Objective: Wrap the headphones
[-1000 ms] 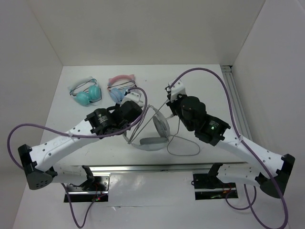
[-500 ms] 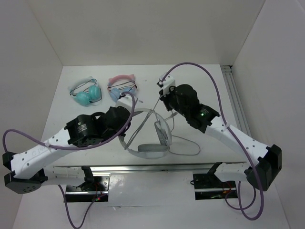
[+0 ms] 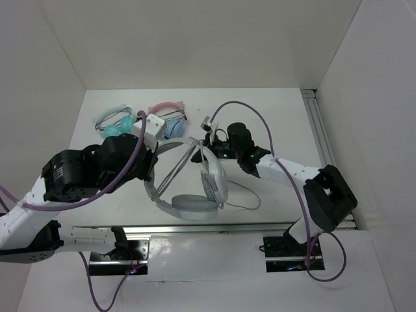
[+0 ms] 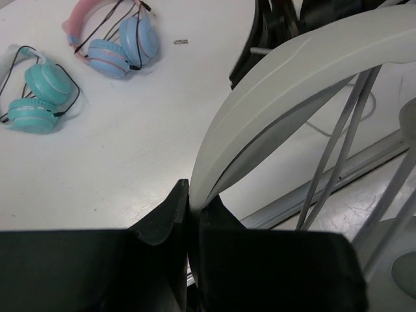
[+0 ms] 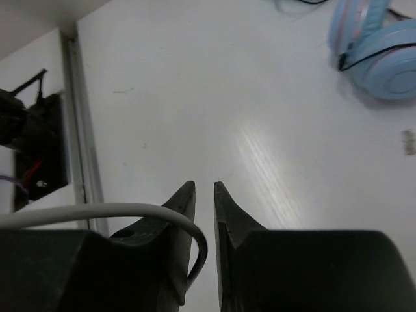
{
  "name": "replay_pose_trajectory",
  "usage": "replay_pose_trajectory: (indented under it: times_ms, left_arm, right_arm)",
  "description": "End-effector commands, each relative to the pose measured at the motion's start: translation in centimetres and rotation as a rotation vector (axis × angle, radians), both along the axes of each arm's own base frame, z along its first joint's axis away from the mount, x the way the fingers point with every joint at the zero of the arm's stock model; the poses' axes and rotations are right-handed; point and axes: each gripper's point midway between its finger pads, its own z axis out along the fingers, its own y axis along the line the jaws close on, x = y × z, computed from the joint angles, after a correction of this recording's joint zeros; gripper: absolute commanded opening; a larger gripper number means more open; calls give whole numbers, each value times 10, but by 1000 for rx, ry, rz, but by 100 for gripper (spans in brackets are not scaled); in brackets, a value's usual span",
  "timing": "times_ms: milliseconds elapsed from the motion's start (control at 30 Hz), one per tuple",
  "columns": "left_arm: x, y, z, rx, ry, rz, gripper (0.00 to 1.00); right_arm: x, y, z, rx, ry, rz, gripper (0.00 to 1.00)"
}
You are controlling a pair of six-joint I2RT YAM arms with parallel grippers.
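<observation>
The light-grey headphones [image 3: 188, 207] hang tilted over the table's middle, with one ear cup [image 3: 214, 179] upright and the headband [image 3: 170, 147] arching left. My left gripper [image 3: 151, 170] is shut on the headband's upper left side, and the band [image 4: 286, 84] rises from between the jaws [image 4: 194, 187] in the left wrist view. My right gripper [image 3: 207, 139] is by the band's top right end. Its jaws [image 5: 203, 185] stand almost shut on the thin grey cable [image 5: 97, 211], which loops over the left finger. The rest of the cable [image 3: 244, 200] lies loose to the right.
A teal pair [image 3: 117, 127] and a pink-banded blue pair [image 3: 170, 123] lie at the back left, also in the left wrist view [image 4: 36, 97] [image 4: 120, 45]. A blue ear cup [image 5: 383, 45] shows in the right wrist view. A metal rail [image 3: 322, 140] runs along the right edge.
My left arm has moved up and a little left, lifting the headphones by the band. My right gripper has followed left to the band's top end with the cable.
</observation>
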Motion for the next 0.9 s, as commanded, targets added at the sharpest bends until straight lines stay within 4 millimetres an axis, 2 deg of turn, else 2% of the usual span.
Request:
replay_pose_trajectory:
  times_ms: [0,33,67,100,167,200,233,267,300,333,367,433,467,500,567,600,667,700,733,767,800,833,867]
  left_arm:
    - [15,2,48,-209,-96,149,0]
    - [21,7,55,-217,-123,202,0]
    - [24,11,66,-260,-142,244,0]
    - [26,18,74,-290,-164,289,0]
    - [36,32,90,-324,-227,405,0]
    - [39,40,101,-345,-252,444,0]
    - [50,44,104,-337,-274,506,0]
    - [55,47,107,-339,-277,530,0]
    - [63,47,118,-353,-299,541,0]
    - [71,47,120,-353,-304,552,0]
    - [89,45,115,-339,-284,568,0]
    - [111,45,121,-363,-280,567,0]
    - [132,45,109,-329,-244,573,0]
    - [141,45,106,-327,-229,578,0]
    - [159,48,103,-321,-225,608,0]
    - [175,51,89,-285,-202,643,0]
    - [191,60,79,-274,-187,695,0]
    - [198,70,68,-265,-152,728,0]
    - [204,73,61,-289,-126,764,0]
    - [213,75,45,-269,-89,793,0]
    - [216,78,35,-260,-71,824,0]
    - [219,82,20,-248,-39,864,0]
    - [225,80,8,-239,-14,876,0]
  right_arm:
    - [-23,22,-12,164,63,129,25]
    - [-32,26,-21,183,109,153,24]
    - [-43,34,-43,170,132,189,22]
    - [-45,40,-50,164,136,190,22]
    - [-70,45,-82,139,204,215,22]
    - [-71,46,-84,160,184,208,22]
    - [-81,42,-97,152,221,201,22]
    - [-88,41,-99,157,213,212,22]
    - [-94,44,-98,179,205,215,22]
    - [-99,35,-109,168,225,191,22]
    - [-106,35,-113,166,224,196,20]
    - [-118,31,-118,163,228,182,14]
    - [-122,29,-120,157,230,175,2]
    - [-125,29,-119,161,223,172,0]
    - [-135,26,-118,140,207,142,0]
    - [-139,26,-116,134,189,135,0]
    - [-149,26,-106,116,144,86,0]
    - [-152,27,-100,119,130,66,0]
    - [-168,33,-81,142,79,89,0]
    - [-164,32,-84,98,79,22,0]
    - [-167,33,-78,91,60,10,0]
    - [-183,40,-65,102,45,26,0]
    - [-177,41,-64,51,25,-45,0]
